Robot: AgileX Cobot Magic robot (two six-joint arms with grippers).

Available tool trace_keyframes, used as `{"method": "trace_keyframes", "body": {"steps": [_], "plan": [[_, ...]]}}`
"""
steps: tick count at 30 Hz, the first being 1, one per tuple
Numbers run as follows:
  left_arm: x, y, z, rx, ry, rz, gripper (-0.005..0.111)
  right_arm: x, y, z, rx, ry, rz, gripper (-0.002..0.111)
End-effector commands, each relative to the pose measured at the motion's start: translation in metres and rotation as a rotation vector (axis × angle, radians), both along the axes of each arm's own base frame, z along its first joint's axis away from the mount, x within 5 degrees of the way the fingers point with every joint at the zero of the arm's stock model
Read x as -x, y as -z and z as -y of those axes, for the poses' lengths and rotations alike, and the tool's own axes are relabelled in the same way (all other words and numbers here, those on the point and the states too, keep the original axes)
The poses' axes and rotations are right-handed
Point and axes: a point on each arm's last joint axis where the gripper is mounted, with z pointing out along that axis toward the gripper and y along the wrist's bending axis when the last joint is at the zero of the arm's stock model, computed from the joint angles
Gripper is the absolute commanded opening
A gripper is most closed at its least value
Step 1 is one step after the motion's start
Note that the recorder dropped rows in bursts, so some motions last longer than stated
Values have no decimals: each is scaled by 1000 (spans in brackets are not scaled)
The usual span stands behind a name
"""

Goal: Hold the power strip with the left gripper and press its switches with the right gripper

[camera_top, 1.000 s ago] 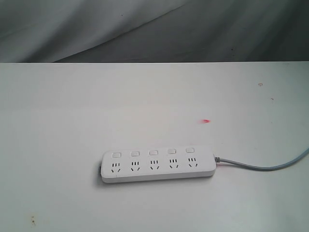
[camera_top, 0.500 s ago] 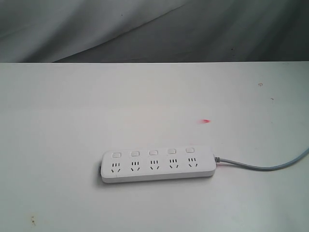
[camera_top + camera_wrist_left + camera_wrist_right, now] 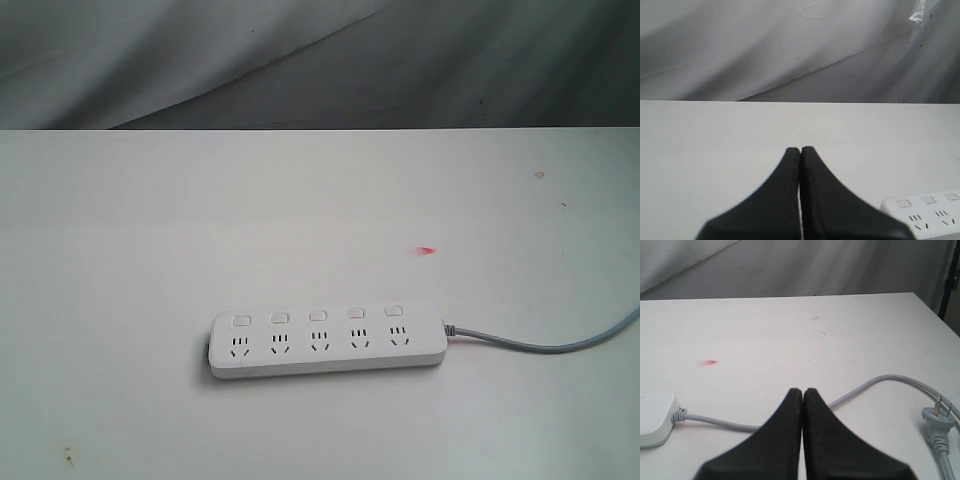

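Table (image 3: 150,220), big, white and flat, under both claws. Grey cloth (image 3: 300,60) hanging behind the table, far out past the claw tips.

Long white power strip (image 3: 328,341) lying flat on the table, not held. One end of it just beside the left claw (image 3: 800,150), on the side toward the other claw, not touching. The end with the cord off to the side of the right claw (image 3: 803,391), on the side toward the left claw, also not touching.

Grey cord (image 3: 540,345) coming out of that end, running across the table behind the right claw, then bending away on its far side.

Left claw black and pointy, both halves squeezed tight together, gripping nothing. Right claw just the same: clenched tight, gripping nothing.

Grey plug (image 3: 938,420) flat on the table at the cord's end, beside the right claw, on the side away from the strip.

Five little white switches (image 3: 318,315) in a row along the strip, well apart from the right claw.

Tiny red mark (image 3: 427,251) on the table, out ahead of the right claw.
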Motion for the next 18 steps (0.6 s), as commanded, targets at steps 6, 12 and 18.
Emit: {"method": "trace_keyframes", "body": {"steps": [6, 12, 18], "plan": [[1, 7, 0, 4, -5, -63, 0, 0, 0, 1, 5, 11, 16, 0], [1, 8, 0, -3, -5, -71, 0, 0, 0, 1, 5, 11, 16, 0], [1, 7, 0, -4, -5, -63, 0, 0, 0, 1, 5, 11, 16, 0]]}}
